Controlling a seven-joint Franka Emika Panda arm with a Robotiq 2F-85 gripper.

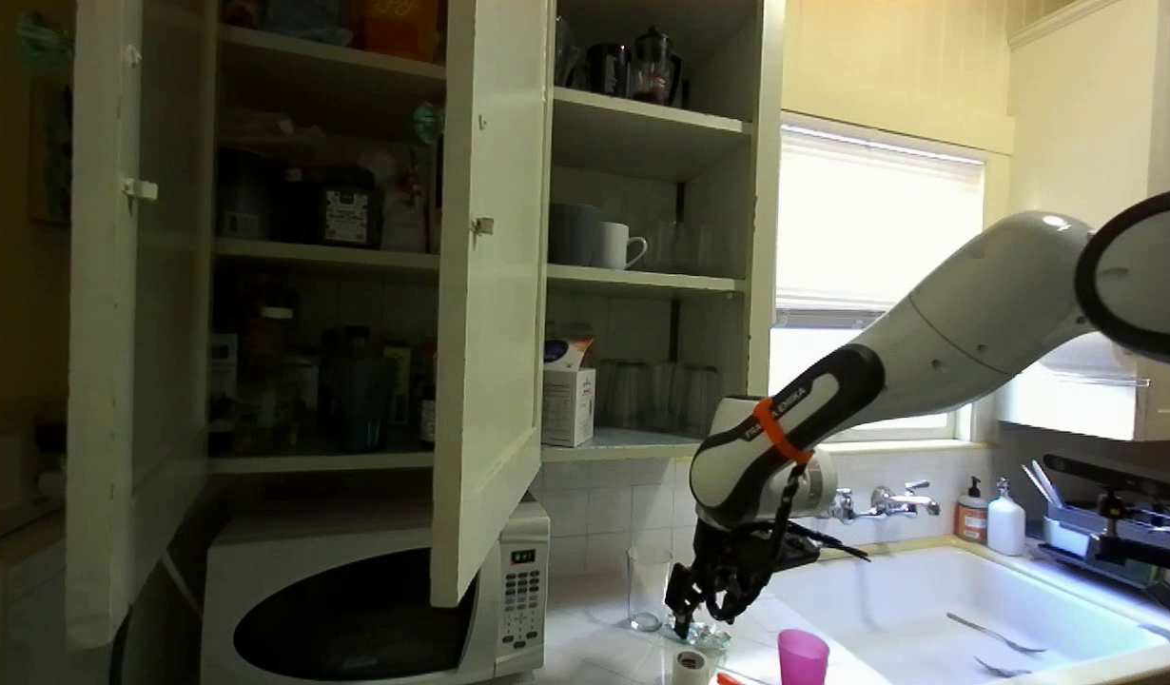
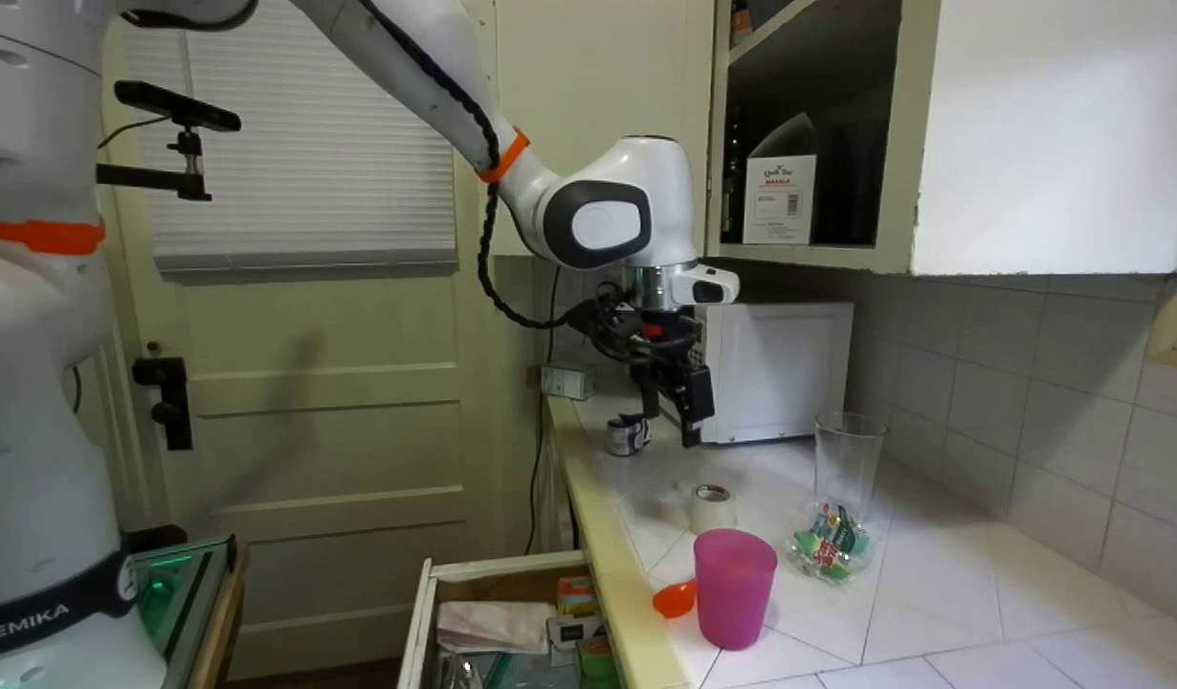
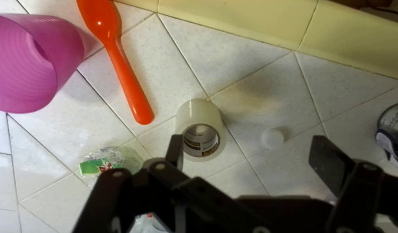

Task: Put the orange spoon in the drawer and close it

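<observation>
Black and two-fingered, the gripper [image 3: 252,157] hangs released, jaws spread wide, higher than the tapered pink plastic cup [image 2: 735,593], while just beside that cup a glossy, long-handled orange plastic spoon [image 3: 119,66] lies on the white-tiled counter [image 2: 952,593] and the open cream wooden drawer [image 2: 502,566] sits below cup level.

Orange spoon [image 3: 114,53] partly beyond wrist view's edge

Tool [image 3: 249,153] downward, jaws wide apart
</observation>
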